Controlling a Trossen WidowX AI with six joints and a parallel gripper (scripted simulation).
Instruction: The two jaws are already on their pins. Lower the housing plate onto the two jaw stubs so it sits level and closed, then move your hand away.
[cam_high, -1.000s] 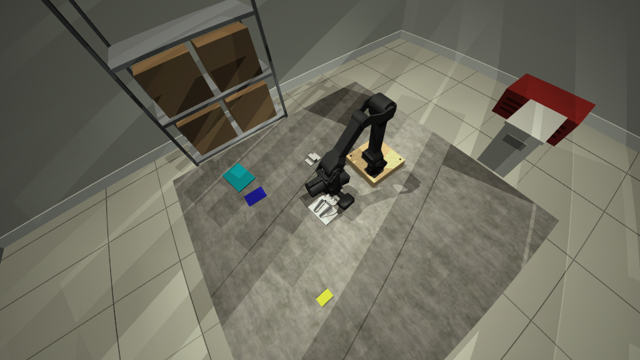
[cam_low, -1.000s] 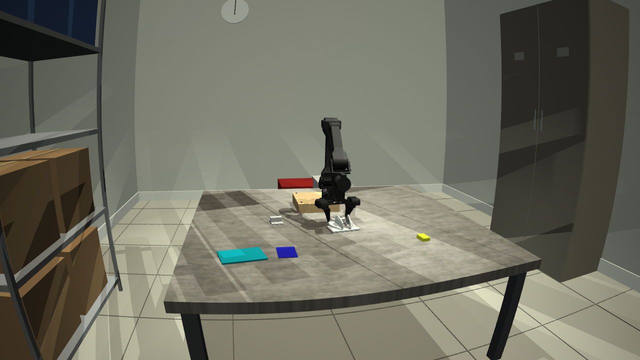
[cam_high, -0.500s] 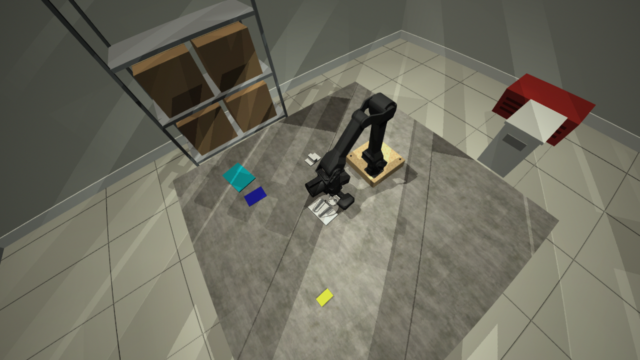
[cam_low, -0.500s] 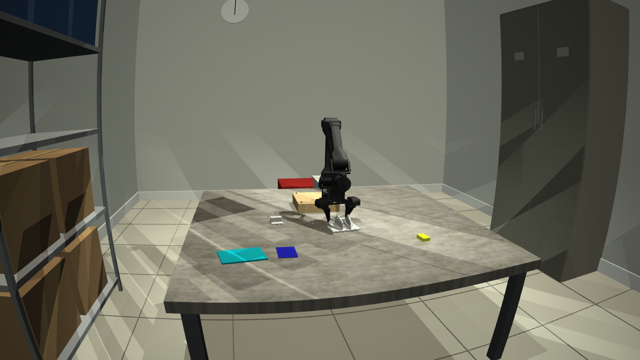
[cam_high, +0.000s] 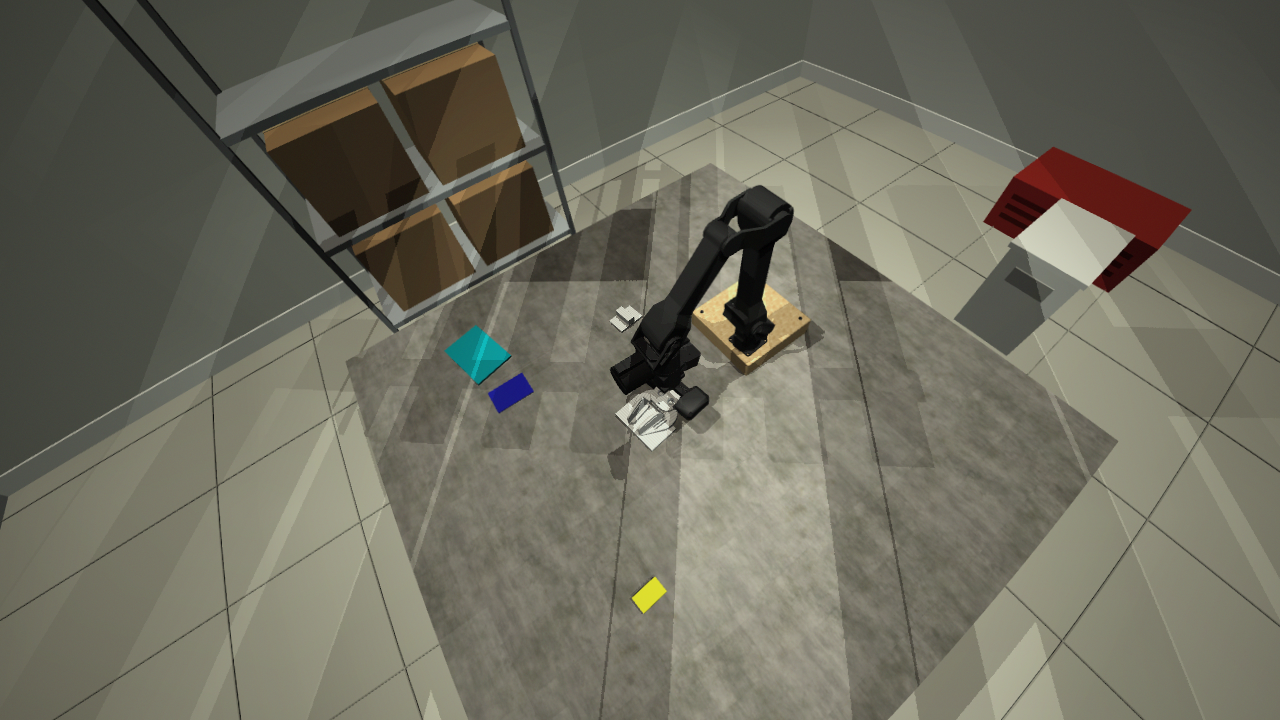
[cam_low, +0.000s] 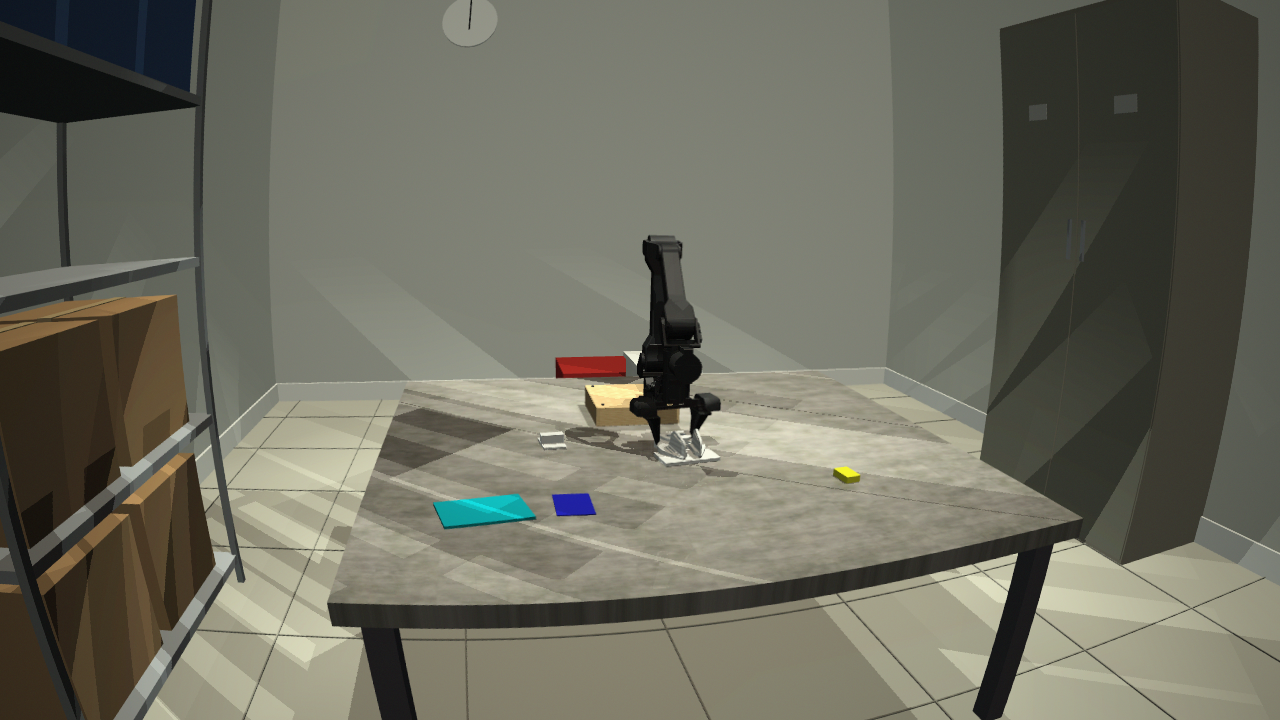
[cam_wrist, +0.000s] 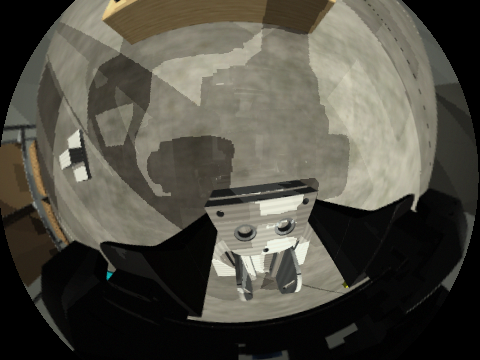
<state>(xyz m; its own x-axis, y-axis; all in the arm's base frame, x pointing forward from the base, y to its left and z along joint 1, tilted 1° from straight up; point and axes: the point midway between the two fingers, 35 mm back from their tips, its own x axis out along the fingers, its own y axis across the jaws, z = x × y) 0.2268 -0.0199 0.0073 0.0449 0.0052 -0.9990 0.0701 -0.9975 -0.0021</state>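
The pale housing plate (cam_wrist: 262, 240) shows two round holes between my fingers in the wrist view. Two upright jaws (cam_wrist: 245, 280) (cam_wrist: 288, 280) stick out beyond its lower edge, above a white base (cam_high: 654, 439) (cam_low: 669, 460) (cam_wrist: 225, 267). My gripper (cam_high: 662, 394) (cam_low: 676, 435) (cam_wrist: 260, 208) points down with one finger against each side of the plate, shut on it. The plate looks roughly level over the back of the jaws. The stubs under it are hidden, and I cannot tell whether a gap remains there.
A small white part (cam_high: 626, 317) (cam_low: 552, 439) (cam_wrist: 79, 155) lies to one side. A cyan plate (cam_high: 477, 353) (cam_low: 484, 511) and a blue plate (cam_high: 511, 393) (cam_low: 573, 505) lie flat. A yellow block (cam_high: 648, 594) (cam_low: 845, 474) lies apart. The wooden arm base (cam_high: 787, 320) (cam_low: 613, 411) (cam_wrist: 220, 15) is behind.
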